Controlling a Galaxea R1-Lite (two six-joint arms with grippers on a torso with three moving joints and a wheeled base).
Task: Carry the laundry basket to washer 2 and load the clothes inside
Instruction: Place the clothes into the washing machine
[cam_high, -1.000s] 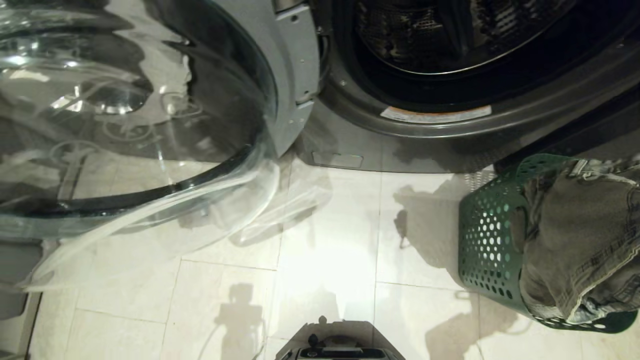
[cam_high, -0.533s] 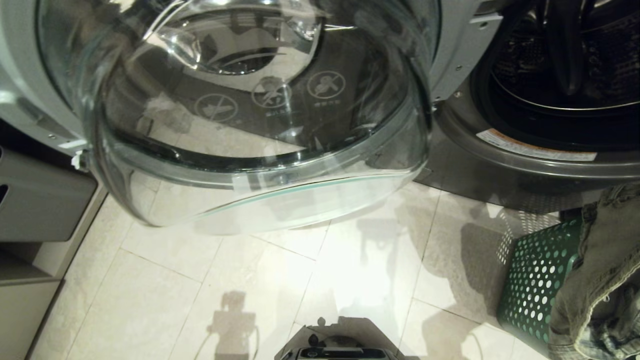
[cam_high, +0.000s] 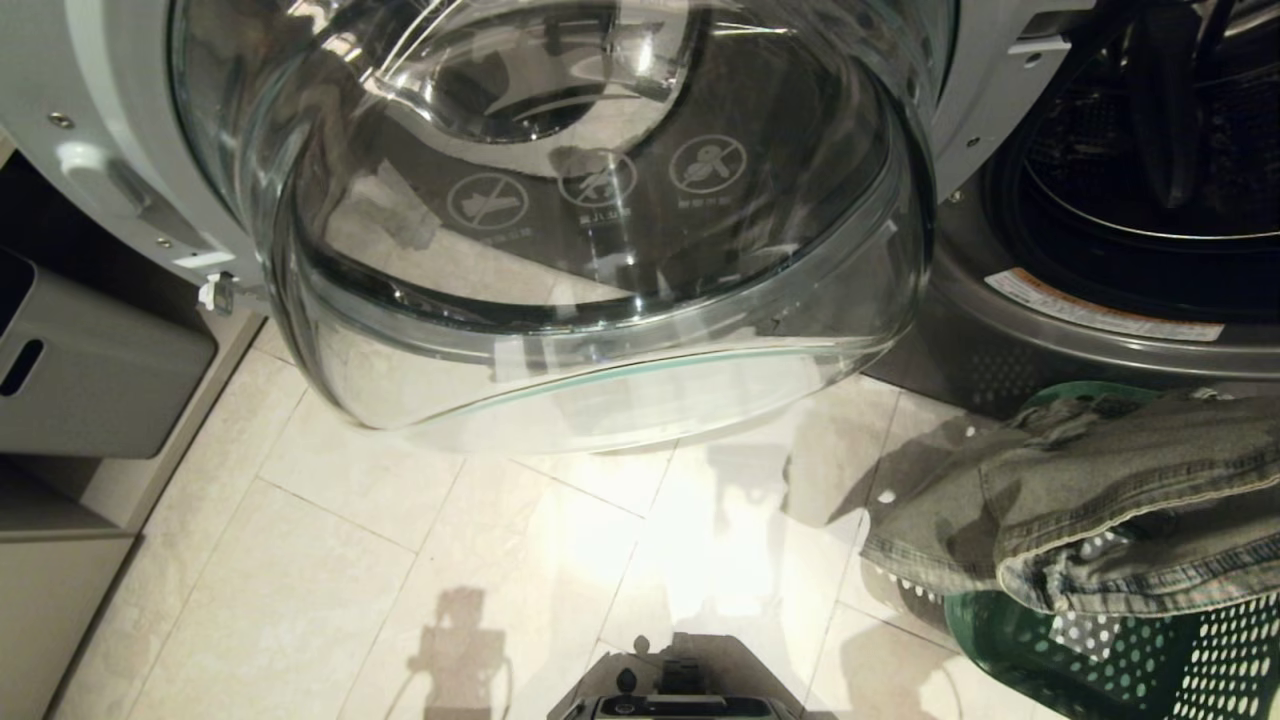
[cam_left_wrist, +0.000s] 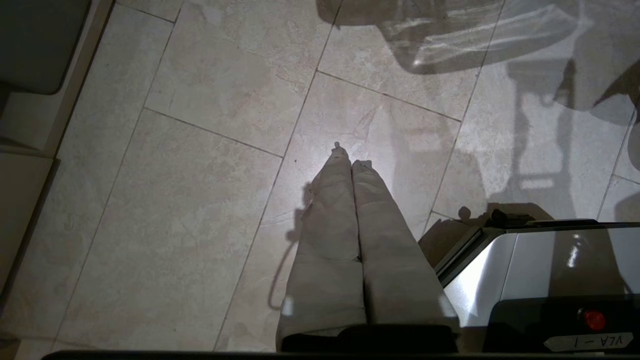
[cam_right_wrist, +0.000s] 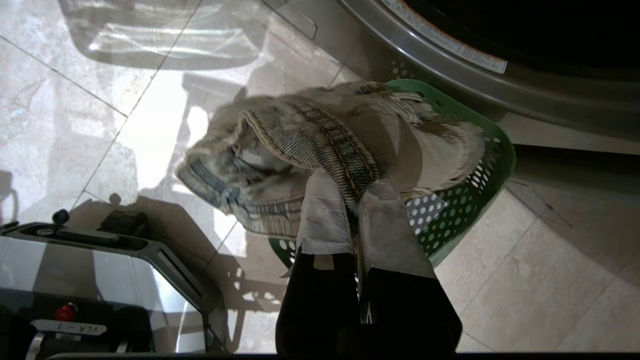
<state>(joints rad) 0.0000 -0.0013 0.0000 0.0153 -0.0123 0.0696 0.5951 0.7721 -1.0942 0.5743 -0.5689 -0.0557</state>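
1. Closest in, the left gripper (cam_left_wrist: 350, 160) just hangs over the floor tiles (cam_left_wrist: 200, 200) next to the robot's base (cam_left_wrist: 540, 270), fingers pressed together on nothing. It's out of the game here.

2. Next out, the right gripper (cam_right_wrist: 350, 195) is clamped on a seam fold of the clothes (cam_right_wrist: 320, 140), the pale denim piece. The denim is lifted and drapes across the top of the laundry basket (cam_right_wrist: 465, 200). It spills out past the rim on the side toward the robot's middle.

3. In the head view the clothes (cam_high: 1100, 490) stretch sideways, so the long axis runs roughly parallel to the washer front rather than pointing into it. The laundry basket (cam_high: 1010, 640) sits on the floor just below and beside the washer opening.

4. Farthest back, the drum of washer 2 (cam_high: 1130, 200) lies up and beyond the gripper, on the robot's right. The open glass door (cam_high: 600, 250) hangs off to the left, well clear of that path. The number label isn't visible from here, so it's probably washer 2.

5. The right arm is the nearer one by a mile. The move looks like lift and push forward, with the trailing end likely to snag the rim.
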